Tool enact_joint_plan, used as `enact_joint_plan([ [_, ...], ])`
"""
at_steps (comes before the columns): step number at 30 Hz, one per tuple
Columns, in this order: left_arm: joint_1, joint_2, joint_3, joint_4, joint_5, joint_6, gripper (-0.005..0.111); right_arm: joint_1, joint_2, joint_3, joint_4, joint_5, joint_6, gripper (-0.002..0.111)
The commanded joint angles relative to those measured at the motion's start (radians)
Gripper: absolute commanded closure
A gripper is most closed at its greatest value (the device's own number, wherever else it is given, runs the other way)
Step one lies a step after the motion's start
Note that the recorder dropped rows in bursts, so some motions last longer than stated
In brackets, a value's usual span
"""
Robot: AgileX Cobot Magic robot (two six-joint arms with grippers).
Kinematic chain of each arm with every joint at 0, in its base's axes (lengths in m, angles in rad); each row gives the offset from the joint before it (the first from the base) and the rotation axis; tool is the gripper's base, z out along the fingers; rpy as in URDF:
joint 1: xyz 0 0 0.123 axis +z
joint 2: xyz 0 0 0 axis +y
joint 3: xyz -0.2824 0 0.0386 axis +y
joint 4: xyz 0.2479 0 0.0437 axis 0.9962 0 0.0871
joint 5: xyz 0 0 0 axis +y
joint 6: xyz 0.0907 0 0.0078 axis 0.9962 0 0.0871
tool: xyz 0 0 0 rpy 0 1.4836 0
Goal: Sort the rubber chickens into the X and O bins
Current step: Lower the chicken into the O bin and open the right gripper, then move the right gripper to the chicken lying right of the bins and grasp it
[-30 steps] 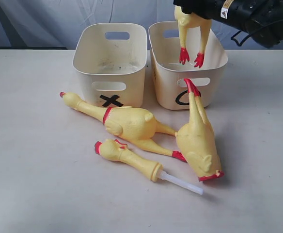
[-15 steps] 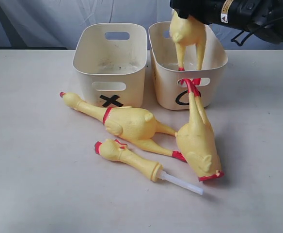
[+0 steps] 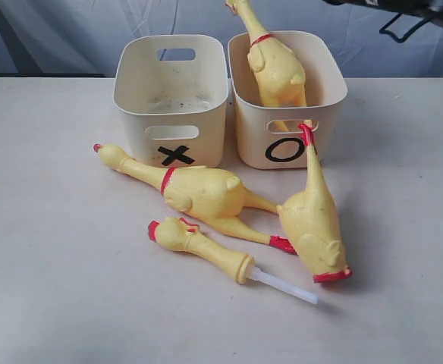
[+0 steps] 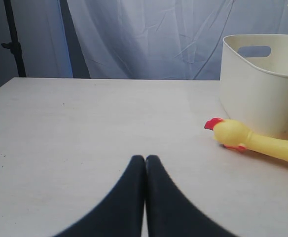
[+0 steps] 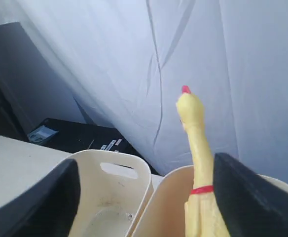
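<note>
One large rubber chicken (image 3: 276,70) stands in the O bin (image 3: 252,140), neck up against the back wall. The X bin (image 3: 139,144) beside it holds no chicken. On the table lie a large chicken (image 3: 202,193), a second large chicken (image 3: 312,224) with its feet against the O bin's front, and the small chicken (image 3: 195,244) with its white tube (image 3: 286,287). My right gripper (image 5: 144,197) hangs open above the bins, the binned chicken's neck (image 5: 196,143) near one finger, untouched. My left gripper (image 4: 145,160) is shut on nothing, low over the table.
A pale curtain hangs behind the table. In the left wrist view the X bin (image 4: 260,84) and the lying chicken's head (image 4: 232,134) sit off to one side of the fingers. The right arm (image 3: 426,11) crosses the top right corner of the exterior view.
The right gripper opened and let go of the chicken, which dropped feet first into the O bin. The arm then pulled up and away.
</note>
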Motion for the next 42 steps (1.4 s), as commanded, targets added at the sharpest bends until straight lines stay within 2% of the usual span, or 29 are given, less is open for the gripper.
enact_joint_plan([
  [1, -0.004, -0.005, -0.002, 0.0, -0.013, -0.004, 0.107, 0.0, -0.11, 0.031, -0.451, -0.069, 0.317, 0.039],
  [3, -0.004, -0.005, -0.002, 0.0, -0.013, -0.004, 0.107, 0.0, -0.145, 0.033, -0.635, -0.174, 0.455, 0.039],
  [7, -0.004, -0.005, -0.002, 0.0, -0.013, -0.004, 0.107, 0.0, -0.181, 0.048, -0.635, -0.304, 0.531, 0.039],
  [12, -0.004, -0.005, -0.002, 0.0, -0.013, -0.004, 0.107, 0.0, -0.178, 0.063, -0.635, -0.423, 0.797, 0.039],
  [16, -0.004, -0.005, -0.002, 0.0, -0.013, -0.004, 0.107, 0.008, -0.171, 0.139, -0.635, -0.502, 0.802, 0.044],
  [22, -0.004, -0.005, -0.002, 0.0, -0.013, -0.004, 0.107, 0.015, -0.171, 0.32, -0.635, -0.43, 0.734, 0.045],
  [27, -0.004, -0.005, -0.002, 0.0, -0.013, -0.004, 0.107, 0.085, -0.182, 0.409, -0.635, -0.434, 0.604, 0.045],
  [33, -0.004, -0.005, -0.002, 0.0, -0.013, -0.004, 0.107, 0.117, -0.236, 0.459, -0.635, -0.186, 0.622, 0.043],
  [36, -0.004, -0.005, -0.002, 0.0, -0.013, -0.004, 0.107, 0.117, -0.27, 0.499, -0.635, -0.124, 0.654, 0.037],
  [42, -0.004, -0.005, -0.002, 0.0, -0.013, -0.004, 0.107, 0.117, -0.285, 0.639, -0.635, -0.05, 0.676, 0.037],
])
